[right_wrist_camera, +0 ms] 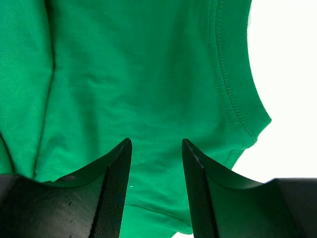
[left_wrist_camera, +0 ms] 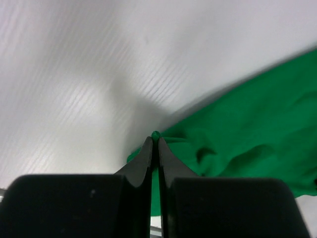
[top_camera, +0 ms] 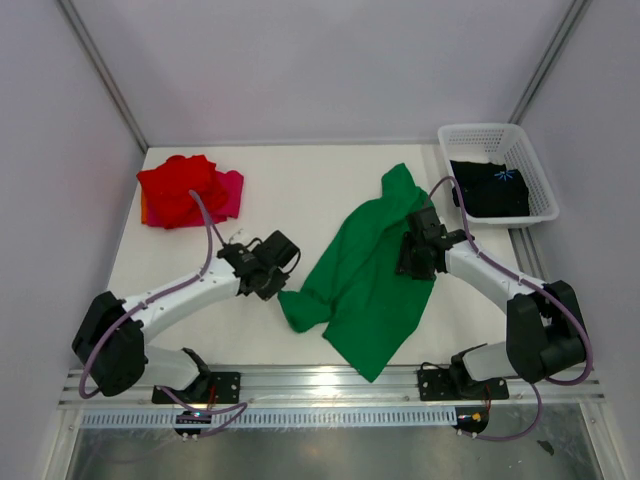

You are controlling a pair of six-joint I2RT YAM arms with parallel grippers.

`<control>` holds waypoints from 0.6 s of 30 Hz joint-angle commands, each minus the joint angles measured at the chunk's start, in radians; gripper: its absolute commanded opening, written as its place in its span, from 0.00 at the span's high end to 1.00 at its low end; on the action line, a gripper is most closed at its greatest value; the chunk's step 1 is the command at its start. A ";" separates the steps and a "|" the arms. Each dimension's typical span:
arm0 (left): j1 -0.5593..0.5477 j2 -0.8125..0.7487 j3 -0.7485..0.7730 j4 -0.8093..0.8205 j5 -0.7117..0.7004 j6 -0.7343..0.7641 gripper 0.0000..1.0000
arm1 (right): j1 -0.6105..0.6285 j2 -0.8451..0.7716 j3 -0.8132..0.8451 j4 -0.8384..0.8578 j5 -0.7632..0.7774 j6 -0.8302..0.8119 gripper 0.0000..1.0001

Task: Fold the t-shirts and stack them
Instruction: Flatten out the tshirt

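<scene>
Left gripper (left_wrist_camera: 154,141): jaws pressed together, a nub of the green t-shirt (top_camera: 365,275) pinched at the tips, at the shirt's near-left corner. Right gripper (right_wrist_camera: 156,144): jaws apart over the shirt's right side, cloth showing between them; contact cannot be told. The shirt lies rumpled mid-table (top_camera: 280,180), long axis far-right to near-left, narrow end pointing far. Red t-shirt (top_camera: 178,188) on pink t-shirt (top_camera: 232,195), far left. Black t-shirt (top_camera: 488,190) in white basket (top_camera: 478,131), far right.
</scene>
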 commanded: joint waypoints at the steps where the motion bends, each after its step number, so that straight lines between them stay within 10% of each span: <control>1: -0.002 0.004 0.222 -0.277 -0.230 0.052 0.98 | -0.001 -0.001 0.003 0.031 0.004 -0.017 0.50; 18: -0.001 -0.019 0.705 -0.922 -0.681 -0.160 0.95 | -0.001 0.031 -0.004 0.072 -0.025 -0.025 0.50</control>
